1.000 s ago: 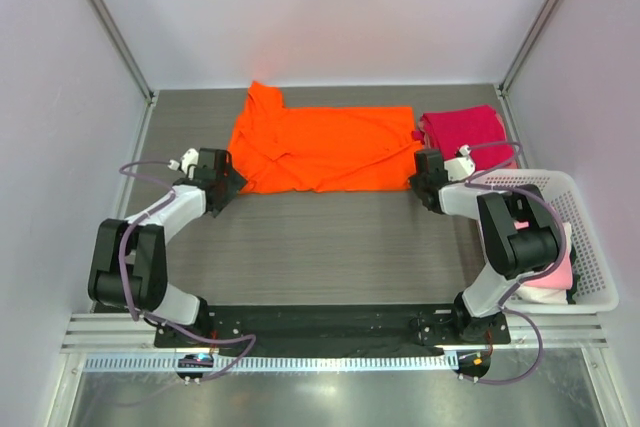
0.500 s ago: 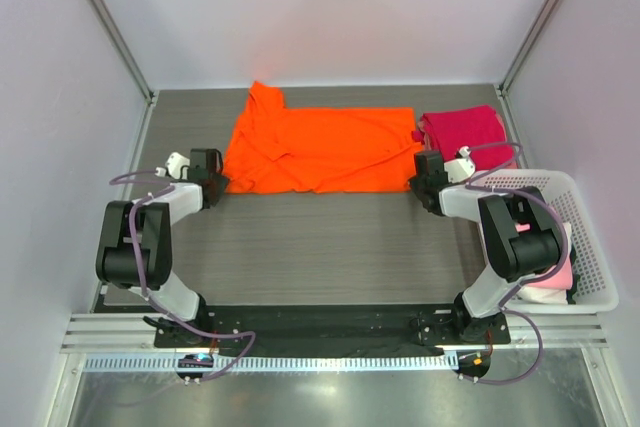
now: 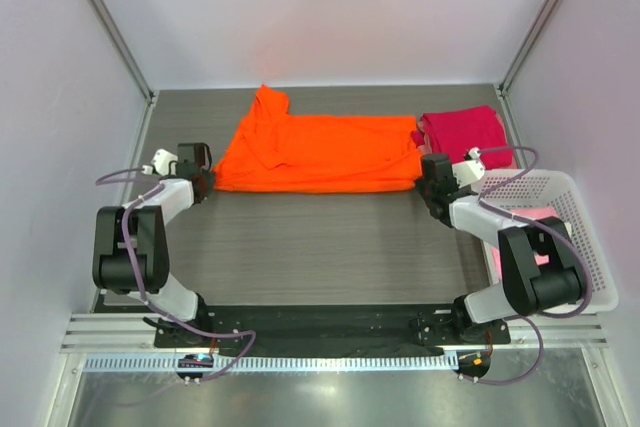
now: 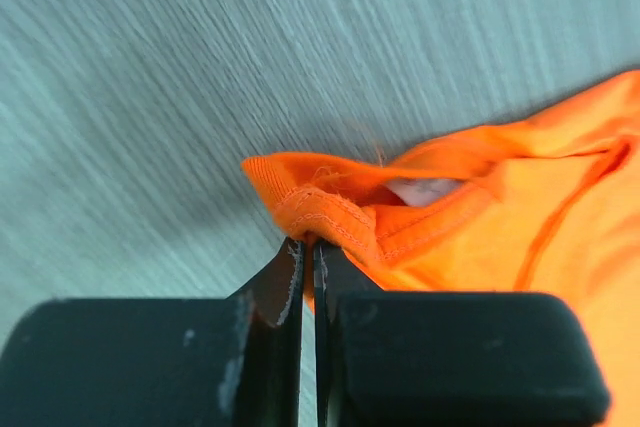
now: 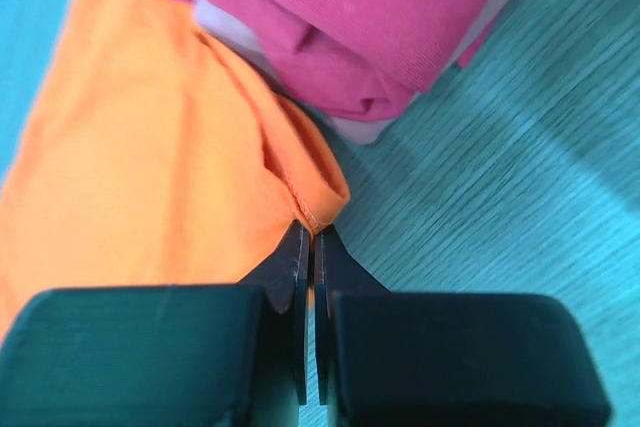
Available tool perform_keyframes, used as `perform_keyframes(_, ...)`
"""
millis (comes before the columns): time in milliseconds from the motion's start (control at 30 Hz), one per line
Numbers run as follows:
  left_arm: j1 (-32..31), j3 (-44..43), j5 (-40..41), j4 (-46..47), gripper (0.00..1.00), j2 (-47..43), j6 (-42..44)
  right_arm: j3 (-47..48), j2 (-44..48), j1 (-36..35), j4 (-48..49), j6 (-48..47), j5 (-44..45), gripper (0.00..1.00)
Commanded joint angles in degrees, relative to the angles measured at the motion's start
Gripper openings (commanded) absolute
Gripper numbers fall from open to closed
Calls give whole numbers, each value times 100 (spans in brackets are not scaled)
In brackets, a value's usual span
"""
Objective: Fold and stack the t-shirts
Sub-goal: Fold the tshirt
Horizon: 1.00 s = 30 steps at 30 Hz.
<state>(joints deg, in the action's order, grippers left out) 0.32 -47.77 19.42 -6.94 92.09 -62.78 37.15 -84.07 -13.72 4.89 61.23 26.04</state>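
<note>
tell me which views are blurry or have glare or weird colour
Left wrist: the table grain is smeared into streaks, while the orange t-shirt hem at the left gripper is sharp. Right wrist: the table looks teal, a colour cast. Top external: sharp and evenly lit, with bright glare on the metal rail by the arm bases.

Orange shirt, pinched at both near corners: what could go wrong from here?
1. The left gripper and right gripper each clamp only the hem edge of the orange shirt. It may slip out under tension.
2. The magenta shirt lies against the right corner, so a pull could drag it along.
</note>
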Motion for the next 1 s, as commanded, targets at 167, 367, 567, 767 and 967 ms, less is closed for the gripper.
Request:
perform_keyframes(167,118,-1550,484,-2064,0,-964,355,1776,716,18,-1928,38,543,1)
perform_keyframes(367,109,-885,545,-2548,0,-1624,-5,816,1410,18,-2246,450,218,1)
perform_keyframes(567,118,469,431,-2611,0,-2002,-427,-881,1709,9,-2133,916,-134,1)
perform_keyframes(767,109,1383,168,-2409,0,-2300,-603,-1543,2262,-70,-2079,899,-319,3)
perform_keyframes(967,109,1806,413,-2365,0,-3363,-586,-1693,3089,-96,-2387,847,-65,4)
